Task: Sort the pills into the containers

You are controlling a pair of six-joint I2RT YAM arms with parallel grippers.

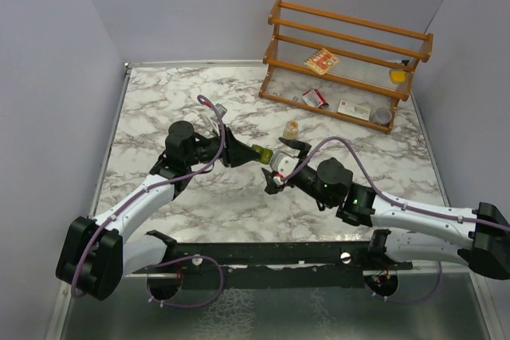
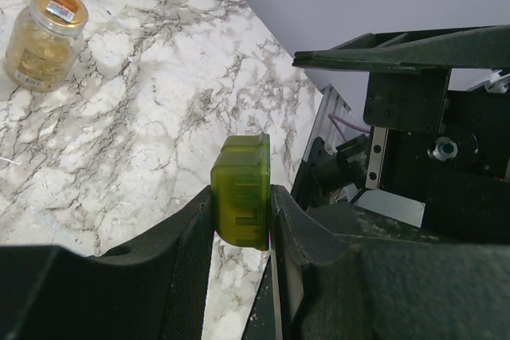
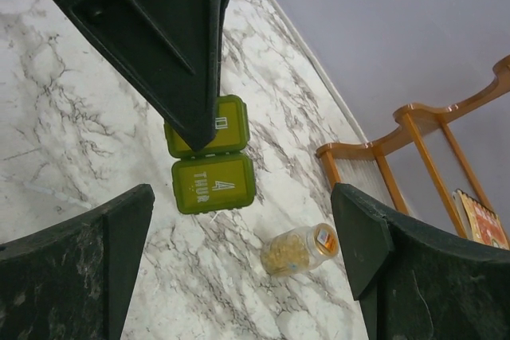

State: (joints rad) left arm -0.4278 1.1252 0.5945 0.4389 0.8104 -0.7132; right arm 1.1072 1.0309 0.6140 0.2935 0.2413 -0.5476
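My left gripper (image 1: 253,151) is shut on the olive-green pill box (image 1: 262,151) and holds it at mid-table, its lids closed. In the left wrist view the box (image 2: 241,190) sits pinched between both fingers (image 2: 187,260). In the right wrist view the box (image 3: 211,165) shows two lids, one marked "4 THUR", partly under the left finger (image 3: 159,37). My right gripper (image 1: 274,166) is open and empty, just right of the box. The clear bottle (image 1: 292,129) stands beyond it, filled with yellow-orange pills (image 3: 288,254). It also shows in the left wrist view (image 2: 44,37).
A wooden rack (image 1: 351,61) stands at the back right with red-and-white cartons (image 1: 322,61), a yellow block (image 1: 397,76) and a small round tub (image 1: 382,116). Grey walls close the left, back and right sides of the marble table (image 1: 159,101).
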